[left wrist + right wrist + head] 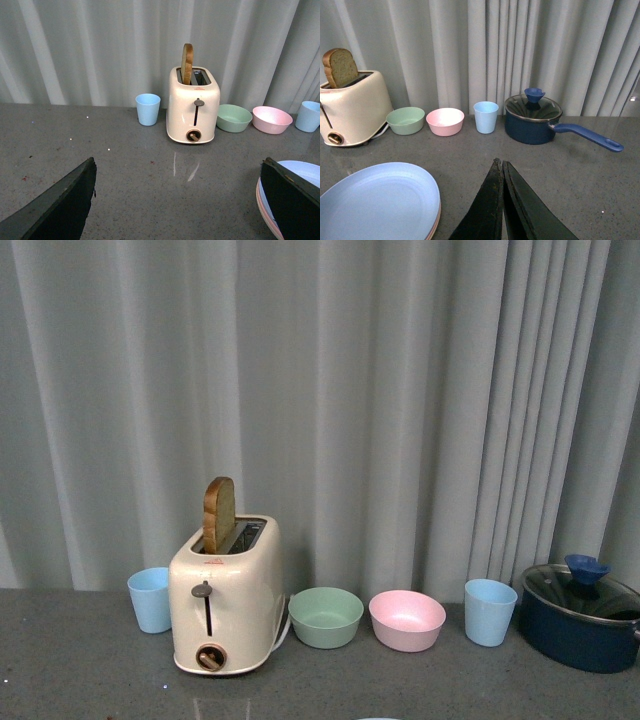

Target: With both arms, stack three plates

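A light blue plate lies on top of a stack on the grey counter, and a pink plate's rim shows just beneath it. In the left wrist view the same blue plate and pink rim sit partly behind one finger. My left gripper is open over bare counter, with nothing between its fingers and the stack just outside one of them. My right gripper is shut on nothing and points at the counter beside the stack. Neither arm shows in the front view.
Along the curtain stand a blue cup, a cream toaster with a bread slice, a green bowl, a pink bowl, another blue cup and a dark blue lidded saucepan, its handle jutting out.
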`<state>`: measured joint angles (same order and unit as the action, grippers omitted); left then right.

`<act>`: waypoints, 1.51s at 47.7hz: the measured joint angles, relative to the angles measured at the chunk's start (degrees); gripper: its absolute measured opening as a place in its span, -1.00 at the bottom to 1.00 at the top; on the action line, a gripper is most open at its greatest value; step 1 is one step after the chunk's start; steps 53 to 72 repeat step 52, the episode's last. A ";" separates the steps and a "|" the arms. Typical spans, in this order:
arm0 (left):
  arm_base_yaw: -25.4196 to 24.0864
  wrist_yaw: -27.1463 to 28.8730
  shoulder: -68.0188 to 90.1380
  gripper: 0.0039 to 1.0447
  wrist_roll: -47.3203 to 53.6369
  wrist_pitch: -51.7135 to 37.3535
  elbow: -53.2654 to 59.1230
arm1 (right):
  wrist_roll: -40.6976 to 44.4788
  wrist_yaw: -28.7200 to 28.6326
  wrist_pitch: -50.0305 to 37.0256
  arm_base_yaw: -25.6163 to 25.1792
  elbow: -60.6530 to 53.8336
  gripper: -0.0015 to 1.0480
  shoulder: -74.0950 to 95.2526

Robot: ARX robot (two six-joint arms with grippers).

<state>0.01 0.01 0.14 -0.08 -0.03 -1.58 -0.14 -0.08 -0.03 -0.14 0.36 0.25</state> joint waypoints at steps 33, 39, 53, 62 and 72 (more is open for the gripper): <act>0.00 0.00 -0.04 0.87 0.00 0.00 0.00 | 0.07 0.02 0.00 0.00 0.00 0.86 0.00; 0.00 0.00 -0.04 0.87 0.00 0.00 0.00 | 0.07 0.02 0.00 0.00 0.00 0.86 0.00; 0.00 0.00 -0.04 0.87 0.00 0.00 0.00 | 0.07 0.02 0.00 0.00 0.00 0.86 0.00; 0.00 0.00 -0.04 0.87 0.00 0.00 0.00 | 0.07 0.02 0.00 0.00 0.00 0.86 0.00; 0.00 0.00 -0.04 0.87 0.00 0.00 0.00 | 0.07 0.02 0.00 0.00 0.00 0.86 0.00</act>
